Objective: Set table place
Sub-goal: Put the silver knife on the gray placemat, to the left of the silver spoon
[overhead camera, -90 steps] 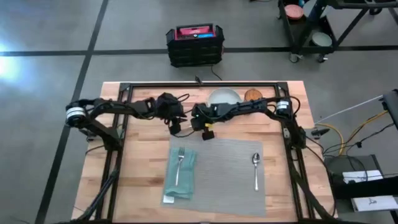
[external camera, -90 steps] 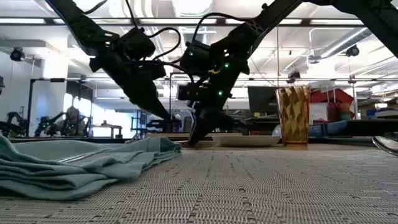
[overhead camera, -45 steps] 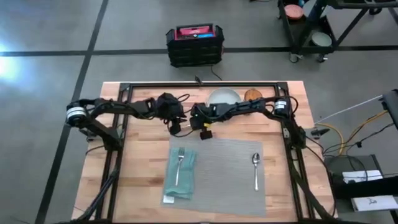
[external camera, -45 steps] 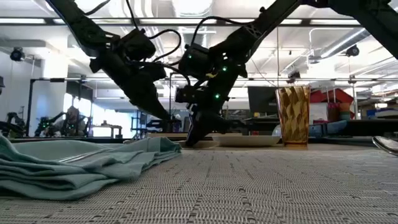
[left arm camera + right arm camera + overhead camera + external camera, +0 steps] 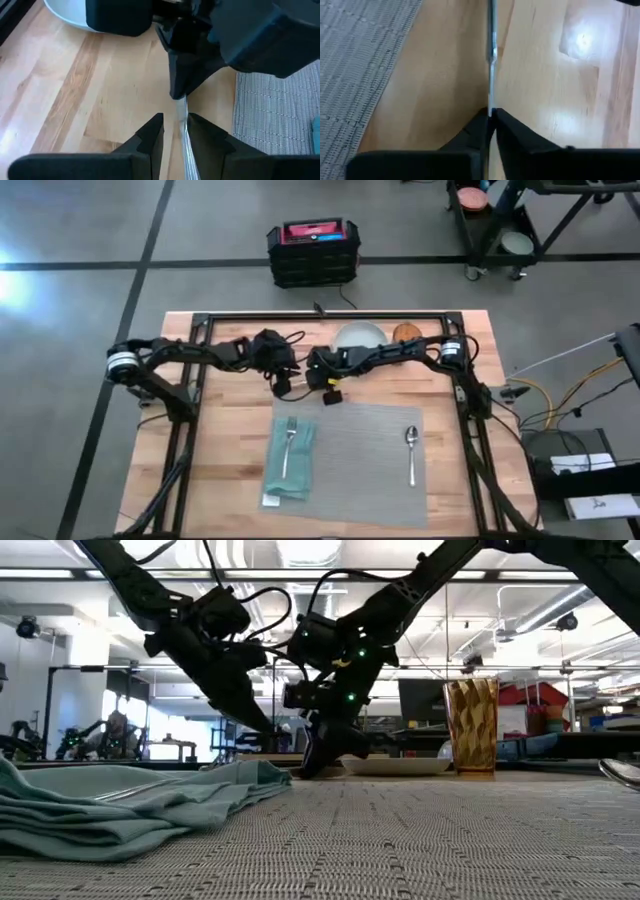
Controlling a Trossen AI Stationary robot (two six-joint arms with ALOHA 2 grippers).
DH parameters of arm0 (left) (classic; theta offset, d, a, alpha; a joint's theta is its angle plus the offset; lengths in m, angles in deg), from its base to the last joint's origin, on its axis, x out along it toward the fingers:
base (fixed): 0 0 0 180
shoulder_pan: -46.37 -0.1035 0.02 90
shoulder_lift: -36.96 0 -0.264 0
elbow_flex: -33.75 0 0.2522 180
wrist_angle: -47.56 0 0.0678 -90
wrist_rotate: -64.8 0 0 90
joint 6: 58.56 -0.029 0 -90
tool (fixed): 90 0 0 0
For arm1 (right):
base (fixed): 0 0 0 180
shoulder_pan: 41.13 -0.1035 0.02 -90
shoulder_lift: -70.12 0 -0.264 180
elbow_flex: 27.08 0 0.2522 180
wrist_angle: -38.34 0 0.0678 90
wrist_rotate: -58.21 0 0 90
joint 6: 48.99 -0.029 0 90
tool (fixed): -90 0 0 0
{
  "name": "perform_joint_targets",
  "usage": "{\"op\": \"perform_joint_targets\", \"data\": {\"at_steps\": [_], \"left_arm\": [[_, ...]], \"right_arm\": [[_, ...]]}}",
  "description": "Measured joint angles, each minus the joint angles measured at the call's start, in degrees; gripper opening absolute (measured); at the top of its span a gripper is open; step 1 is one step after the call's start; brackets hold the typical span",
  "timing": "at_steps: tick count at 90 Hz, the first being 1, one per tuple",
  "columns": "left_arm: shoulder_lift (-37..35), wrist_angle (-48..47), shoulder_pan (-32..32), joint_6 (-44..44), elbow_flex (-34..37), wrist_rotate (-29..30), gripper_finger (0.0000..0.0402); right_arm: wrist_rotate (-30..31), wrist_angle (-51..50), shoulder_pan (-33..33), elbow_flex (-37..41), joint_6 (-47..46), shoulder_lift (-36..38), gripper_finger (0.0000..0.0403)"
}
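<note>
Robotics lab: grey concrete floor (image 5: 80, 310), equipment cart (image 5: 500, 220), framed wooden table (image 5: 230, 430).

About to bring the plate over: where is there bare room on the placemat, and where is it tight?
The placemat is bare in its middle, between the napkin with the fork and the spoon. It is crowded just beyond the mat's far edge, where the right gripper pinches the knife and the left gripper straddles it, beside the plate.
</note>
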Motion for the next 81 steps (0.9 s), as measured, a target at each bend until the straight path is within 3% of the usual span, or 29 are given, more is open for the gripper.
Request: {"op": "perform_joint_targets", "data": {"at_steps": [37, 81], "left_arm": [[-2.61, -0.68, 0.0, 2.35, 0.0, 0.01, 0.0075], [-17.2, -8.04, -0.04, 1.42, -0.09, 2.59, 0.0075]], "right_arm": [[2.62, -1.18, -0.57, 0.33, 1.01, 2.86, 0.0], [6.69, -8.36, -2.27, 0.2, 0.9, 13.82, 0.0]]}}
